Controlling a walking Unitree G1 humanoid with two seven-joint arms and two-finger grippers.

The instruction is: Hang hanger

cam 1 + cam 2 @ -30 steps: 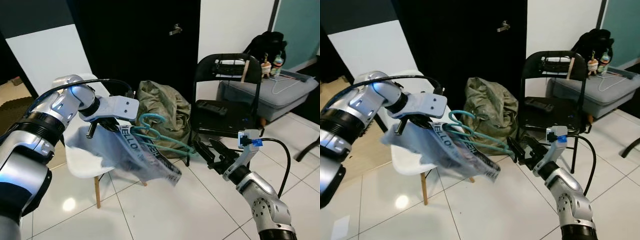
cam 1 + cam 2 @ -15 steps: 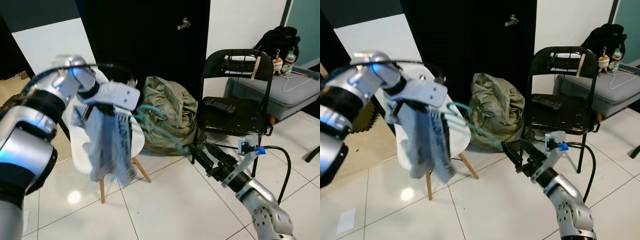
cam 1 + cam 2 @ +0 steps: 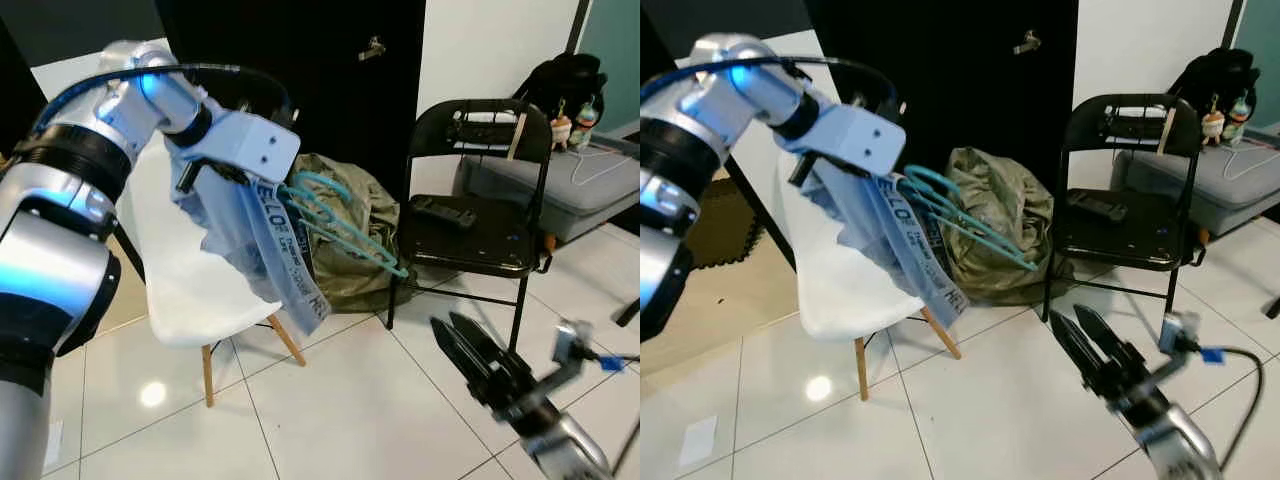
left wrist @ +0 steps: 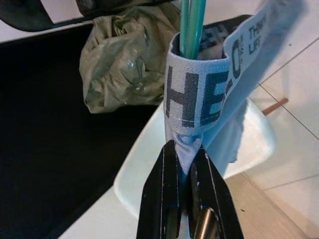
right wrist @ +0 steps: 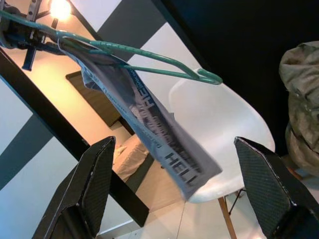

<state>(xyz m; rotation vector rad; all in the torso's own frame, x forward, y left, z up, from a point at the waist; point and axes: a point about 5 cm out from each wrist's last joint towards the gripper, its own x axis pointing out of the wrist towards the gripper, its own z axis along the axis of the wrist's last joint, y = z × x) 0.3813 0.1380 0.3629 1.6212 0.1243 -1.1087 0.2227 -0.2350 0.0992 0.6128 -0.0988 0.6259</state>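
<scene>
Your teal hanger (image 3: 340, 225) is riding in the air above the white chair (image 3: 195, 290), its thin wire-like frame slanting down toward the black folding chair (image 3: 470, 215), with a pale blue garment (image 3: 255, 235) draped from it; the cloth looks soft and limp, and its printed band of dark letters is trailing down past the seat edge. A second ago your right gripper (image 3: 490, 365) was gripping the far tip of the hanger; now it is moving away, well clear of it, fingers spread wide. So the whole load is passing to your left gripper (image 4: 185, 164), which is pressing its two black fingers together on a fold of the cloth at the hanger's end, lifted higher than before. By my reading, you are carrying it one-handed toward wherever it must hang, and no rail is visible yet. The cloth is swinging less than half a second ago. Behind, a crumpled olive bag (image 3: 345, 215) is slumping against the dark door (image 3: 300, 60), and the floor tiles (image 3: 330, 400) are glossy and reflecting light.
</scene>
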